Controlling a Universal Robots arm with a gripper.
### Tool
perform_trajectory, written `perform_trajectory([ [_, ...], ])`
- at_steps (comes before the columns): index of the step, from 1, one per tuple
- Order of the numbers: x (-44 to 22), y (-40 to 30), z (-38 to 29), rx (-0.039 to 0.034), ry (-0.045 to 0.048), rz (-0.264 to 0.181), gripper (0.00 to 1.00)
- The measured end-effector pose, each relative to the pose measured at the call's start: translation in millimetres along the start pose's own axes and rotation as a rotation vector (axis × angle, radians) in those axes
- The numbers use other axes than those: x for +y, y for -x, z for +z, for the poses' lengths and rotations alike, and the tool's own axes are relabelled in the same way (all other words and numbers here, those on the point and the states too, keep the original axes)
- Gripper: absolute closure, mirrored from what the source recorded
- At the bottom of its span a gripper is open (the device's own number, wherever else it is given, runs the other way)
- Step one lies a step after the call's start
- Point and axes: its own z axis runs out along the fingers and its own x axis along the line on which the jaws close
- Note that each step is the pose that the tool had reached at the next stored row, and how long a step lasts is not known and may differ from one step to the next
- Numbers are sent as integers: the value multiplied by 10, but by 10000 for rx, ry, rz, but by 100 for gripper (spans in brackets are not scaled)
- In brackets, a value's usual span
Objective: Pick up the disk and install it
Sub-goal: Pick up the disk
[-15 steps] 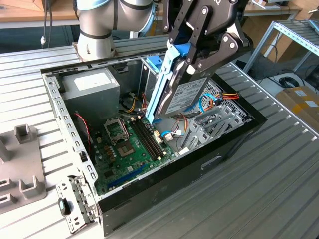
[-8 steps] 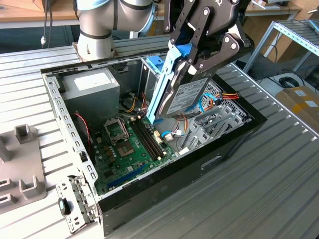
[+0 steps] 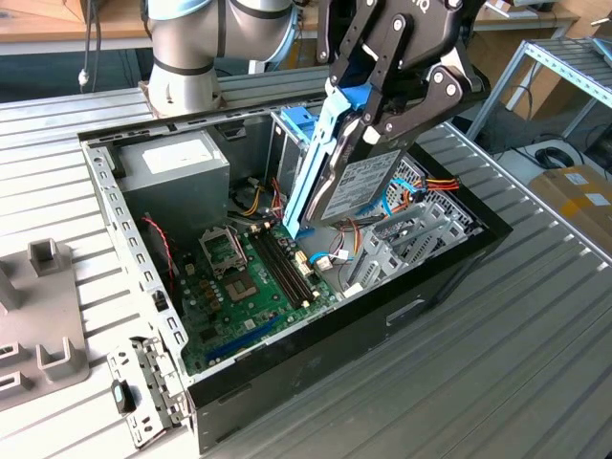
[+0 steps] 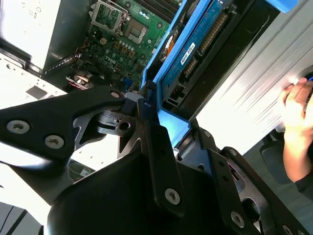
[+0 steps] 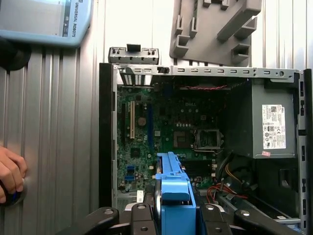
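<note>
Gripper (image 3: 371, 122) clamped on disk (image 3: 356, 187). Disk tilted steeply, blue carrier edge down, held in air just above open PC case (image 3: 421, 287), over motherboard (image 3: 251, 287). PSU box (image 3: 177, 164) sits well apart. Person's hand (image 5: 11, 175) off to the side, clear of case.

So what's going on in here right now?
The arm's claw is shut on the disk, gripping it at its blue carrier frame. It holds the disk tilted over the motherboard of the open computer case. The disk isn't seated in a bay yet. A person's hand is off to one side, clear of the case.
</note>
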Motion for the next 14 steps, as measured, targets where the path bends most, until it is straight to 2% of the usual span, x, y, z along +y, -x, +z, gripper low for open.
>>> perform_trajectory([
  [14, -54, -12, 11, 0, 0, 0, 63],
])
